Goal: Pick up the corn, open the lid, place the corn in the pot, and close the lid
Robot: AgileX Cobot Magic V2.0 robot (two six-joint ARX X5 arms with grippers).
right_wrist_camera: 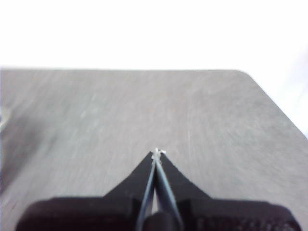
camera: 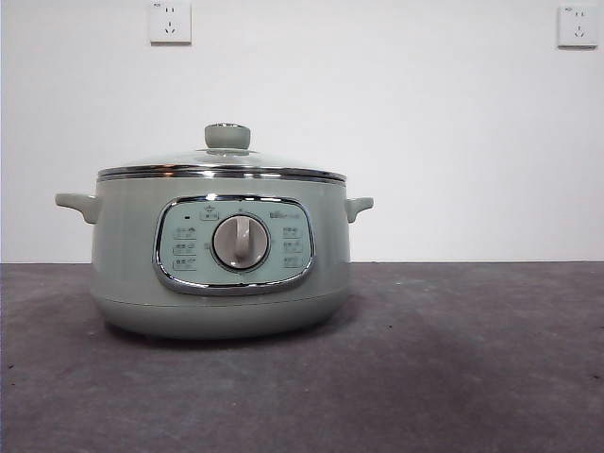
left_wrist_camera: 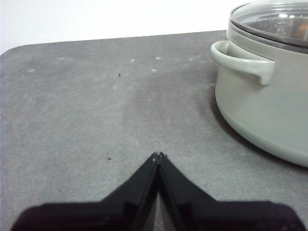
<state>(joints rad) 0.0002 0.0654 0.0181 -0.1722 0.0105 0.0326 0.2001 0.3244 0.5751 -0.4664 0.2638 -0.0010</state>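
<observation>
The left end effector (left_wrist_camera: 158,156) has its two black jaws pressed together with nothing between them, hanging over bare grey desk (left_wrist_camera: 96,120). Just to its right in the scene stands the pot (left_wrist_camera: 269,110), one of its small side handles (left_wrist_camera: 243,60) turned toward this arm. The right end effector (right_wrist_camera: 158,153) is likewise closed and empty over an open stretch of desk; its picture is blurred, and only a faint edge at one side hints at something there, too unclear to name.

From the front, neither arm shows. The pot (camera: 222,255) sits left of centre on the desk, control panel and silver dial (camera: 240,242) facing the camera. The lid (camera: 223,165) rests squarely on the pot's rim, its pale green knob (camera: 227,136) upright on top.

The corn is nowhere on the desk in any view. Through the glass of the lid (left_wrist_camera: 274,21) in the left wrist view there is a small orange-yellow glint (left_wrist_camera: 302,31) that may be the corn lying inside, though it is too small to be certain.

Judging from this, the task looks finished or very nearly so: the lid is on, both end effectors are free, and no corn waits outside. If that glint is not the corn, then nothing has begun and the corn lies out of sight.
</observation>
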